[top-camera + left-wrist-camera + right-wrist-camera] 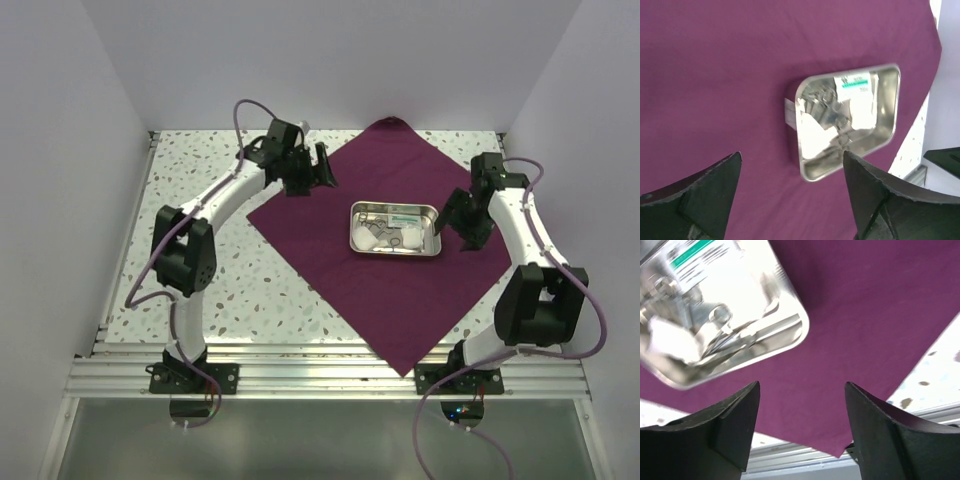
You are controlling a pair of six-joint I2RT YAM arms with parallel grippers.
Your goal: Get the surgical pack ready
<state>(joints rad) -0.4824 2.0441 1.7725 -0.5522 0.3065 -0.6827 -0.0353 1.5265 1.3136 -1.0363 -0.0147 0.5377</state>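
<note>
A plum-purple cloth (330,260) lies spread as a diamond on the speckled table. A steel tray (433,212) sits on its middle, holding silver instruments (378,228), white gauze (411,236) and a green-striped packet (404,214). My left gripper (322,168) is open and empty above the cloth's left edge; its view shows the tray (890,125) beyond the fingers (875,190). My right gripper (458,232) is open and empty just right of the tray; its view shows the tray (790,335) and cloth (865,315).
The speckled tabletop (200,170) shows left of the cloth. White walls enclose the back and sides. An aluminium rail (320,375) runs along the near edge, where the cloth's near corner (405,368) reaches it.
</note>
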